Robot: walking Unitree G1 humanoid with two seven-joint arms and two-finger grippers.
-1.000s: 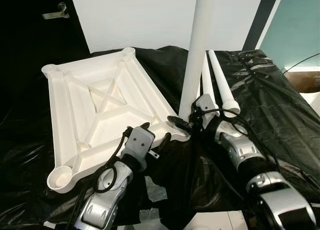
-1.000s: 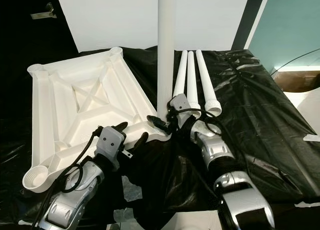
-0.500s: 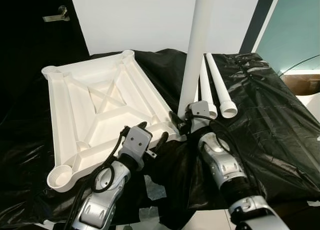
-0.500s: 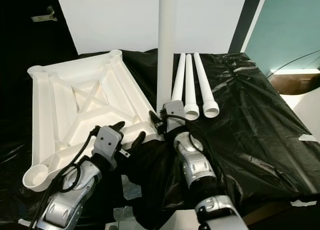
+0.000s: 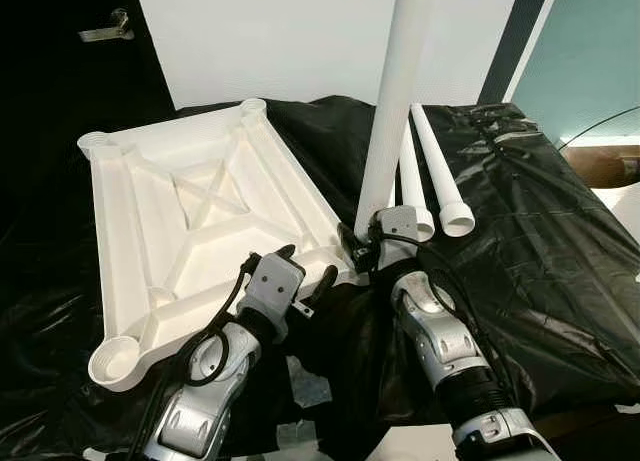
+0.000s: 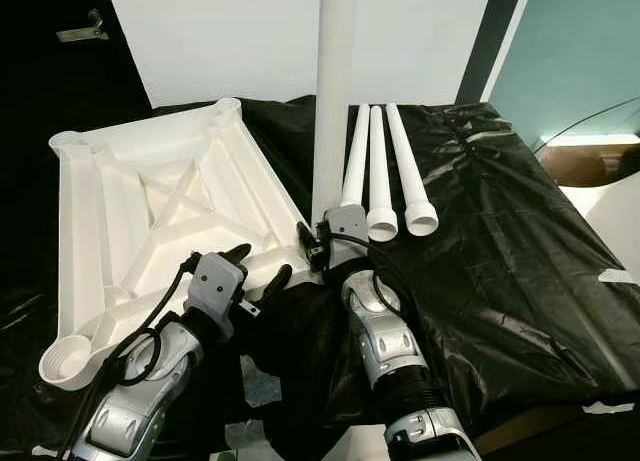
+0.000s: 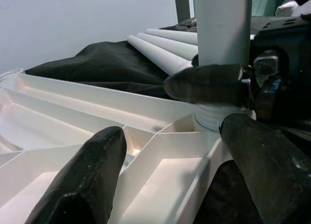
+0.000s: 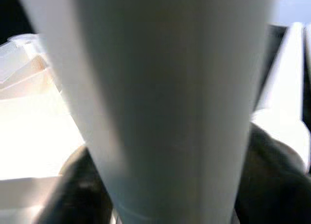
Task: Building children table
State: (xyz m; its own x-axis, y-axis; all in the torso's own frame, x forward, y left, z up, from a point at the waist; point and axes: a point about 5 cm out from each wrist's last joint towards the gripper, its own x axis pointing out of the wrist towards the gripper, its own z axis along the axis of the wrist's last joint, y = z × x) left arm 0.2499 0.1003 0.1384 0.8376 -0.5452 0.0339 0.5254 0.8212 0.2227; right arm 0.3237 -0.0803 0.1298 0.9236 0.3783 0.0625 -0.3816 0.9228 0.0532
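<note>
The white tabletop [image 5: 200,221] lies upside down on the black sheet [image 5: 540,231], its ribbed underside facing up, a round socket at each corner. At its near corner on your right side stands the upright leg [image 5: 395,101], seated in that corner's socket. Your right gripper [image 5: 358,251] is clamped around the leg's base, just above the socket; the right wrist view shows a dark finger [image 8: 272,180] on either side of the white tube. Your left gripper [image 5: 308,271] sits at the tabletop's near edge, just beside the upright leg, its two fingers [image 7: 82,180] spread apart with nothing between them, straddling the rim. Three spare legs [image 6: 385,171] lie side by side on the sheet, beyond the upright leg and to the tabletop's right.
</note>
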